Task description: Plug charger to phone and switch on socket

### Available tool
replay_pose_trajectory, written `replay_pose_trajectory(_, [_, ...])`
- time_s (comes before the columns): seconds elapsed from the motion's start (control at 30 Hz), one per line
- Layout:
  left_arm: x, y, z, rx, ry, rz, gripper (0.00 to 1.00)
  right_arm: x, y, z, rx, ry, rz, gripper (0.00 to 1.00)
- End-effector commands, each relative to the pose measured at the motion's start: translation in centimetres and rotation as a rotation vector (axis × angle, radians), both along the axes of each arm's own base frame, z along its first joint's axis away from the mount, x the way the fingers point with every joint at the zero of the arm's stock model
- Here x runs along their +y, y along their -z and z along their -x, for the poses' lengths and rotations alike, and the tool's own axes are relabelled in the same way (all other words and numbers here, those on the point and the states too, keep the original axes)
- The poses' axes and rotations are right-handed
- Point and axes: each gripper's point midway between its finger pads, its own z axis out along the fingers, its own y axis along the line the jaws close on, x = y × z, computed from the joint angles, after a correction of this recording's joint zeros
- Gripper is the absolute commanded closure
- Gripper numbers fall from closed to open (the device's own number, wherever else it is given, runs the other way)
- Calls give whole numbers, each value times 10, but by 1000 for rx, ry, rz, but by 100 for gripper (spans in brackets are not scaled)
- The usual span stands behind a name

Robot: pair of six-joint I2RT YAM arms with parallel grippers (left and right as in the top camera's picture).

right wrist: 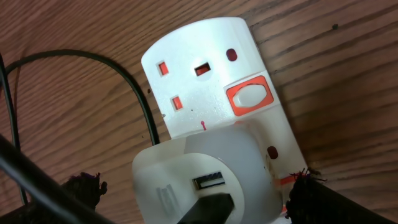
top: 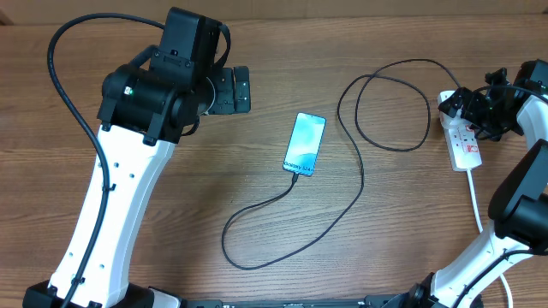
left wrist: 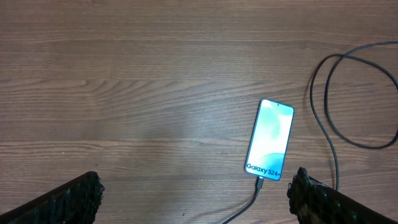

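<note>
Overhead, the phone (top: 305, 144) is lying at centre, the charger (top: 363, 178) being looped from its 6 o'clock end toward the socket (top: 463, 144) at 3 o'clock. Left wrist: the left gripper (left wrist: 196, 199) is being held spread, the phone at 4 o'clock. Right wrist: the right gripper (right wrist: 194, 190) is being held wide astride a white adapter (right wrist: 205, 171), seemingly untouched.

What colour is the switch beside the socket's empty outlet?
The switch is white in an orange-red frame; right wrist view shows it best.
</note>
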Motion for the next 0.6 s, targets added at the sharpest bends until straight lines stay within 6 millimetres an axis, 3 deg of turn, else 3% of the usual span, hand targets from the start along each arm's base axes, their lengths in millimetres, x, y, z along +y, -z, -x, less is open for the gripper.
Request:
replay_pose_trajectory(0.0, [4,-1,-3,-6,-12,-15,0,0,-3,-6,-19,-11,2,1])
replay_pose_trajectory(0.57, [4,-1,-3,-6,-11,-15,0,3,6,-7,-10,-12,-20,2])
